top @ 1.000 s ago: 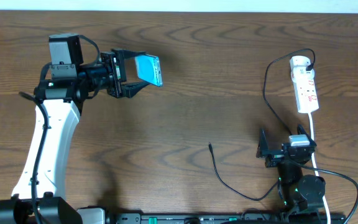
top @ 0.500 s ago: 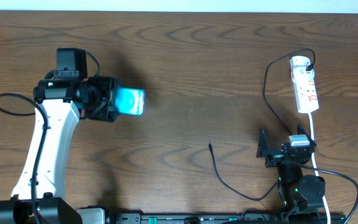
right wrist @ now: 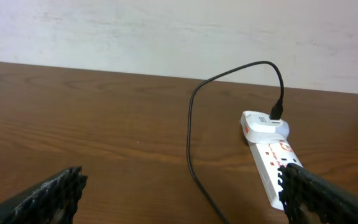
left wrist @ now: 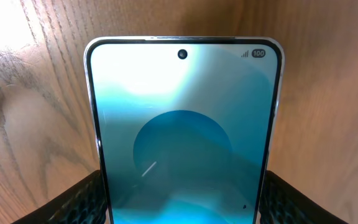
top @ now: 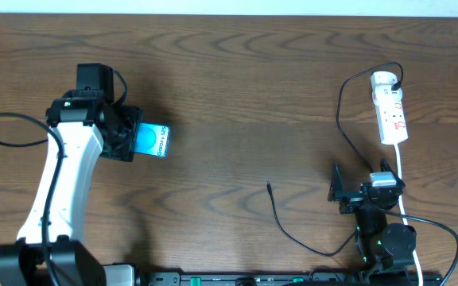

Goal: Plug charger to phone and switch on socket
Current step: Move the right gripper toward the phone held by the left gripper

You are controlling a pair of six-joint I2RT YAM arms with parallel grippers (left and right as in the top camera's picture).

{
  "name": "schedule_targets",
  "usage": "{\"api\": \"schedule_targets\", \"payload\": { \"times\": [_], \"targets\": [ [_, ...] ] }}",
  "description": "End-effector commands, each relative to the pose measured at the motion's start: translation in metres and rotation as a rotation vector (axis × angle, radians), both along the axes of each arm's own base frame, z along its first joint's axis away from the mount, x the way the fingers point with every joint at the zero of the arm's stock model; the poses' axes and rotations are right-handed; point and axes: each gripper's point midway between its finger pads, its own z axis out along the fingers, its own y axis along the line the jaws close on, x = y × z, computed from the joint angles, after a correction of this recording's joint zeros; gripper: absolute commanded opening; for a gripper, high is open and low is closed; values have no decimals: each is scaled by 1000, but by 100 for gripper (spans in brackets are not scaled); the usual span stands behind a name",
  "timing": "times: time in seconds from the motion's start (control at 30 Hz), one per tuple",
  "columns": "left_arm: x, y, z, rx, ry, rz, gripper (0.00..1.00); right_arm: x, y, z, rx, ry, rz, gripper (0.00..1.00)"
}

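As seen from overhead, holding the phone (top: 153,141) in the left gripper (top: 136,141) over the left part of the tabletop (top: 237,95), screen up and lit cyan, white band at the end pointing to the middle. Fingers (left wrist: 73,202) partly spread and pressed on both long edges of the phone, around the middle of their length. Phone lifted clear of the wood.

Well apart, on the right side: the right gripper (top: 339,192), fingers (right wrist: 48,193) spread to their widest and gripping nothing.

Between the two arms, only the plug tip (top: 269,187) of the charger (top: 277,216), loose on the wood and far from the phone. Thin cable curving toward the near edge, hidden for a stretch near the right arm, then rising in a loop to the black plug (top: 398,79), seated in the rounded far end of the socket (top: 390,107). Socket lying flat beyond the right gripper, white cord running back beside that arm.
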Motion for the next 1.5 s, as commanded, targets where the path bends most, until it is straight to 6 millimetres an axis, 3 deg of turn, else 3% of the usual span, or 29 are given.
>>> {"api": "schedule_targets", "payload": {
  "times": [0.0,0.2,0.43,0.57,0.7,0.9,1.07,1.2,1.33,1.47],
  "targets": [
    [1,4,-9,26,33,-12,7,0,-7,1,-18,-6,-36,99],
    [1,4,-11,27,39,-12,7,0,-3,2,20,-8,-21,99],
    [2,4,-11,27,36,-12,7,-4,5,48,99,-124,33,99],
    [3,4,-11,27,31,-11,7,-8,-2,70,84,9,-11,99],
    [3,4,-11,27,31,-11,7,4,3,93,76,130,5,99],
    [3,4,-11,27,32,-12,7,44,51,116,185,407,226,99],
    [3,4,-11,27,32,-12,7,73,129,126,358,609,683,99],
    [3,4,-11,27,32,-12,7,98,162,111,531,683,897,99],
    [3,4,-11,27,32,-12,7,125,177,62,786,918,806,99],
    [3,4,-11,27,32,-12,7,130,205,23,849,1041,849,99]
  ]
}}
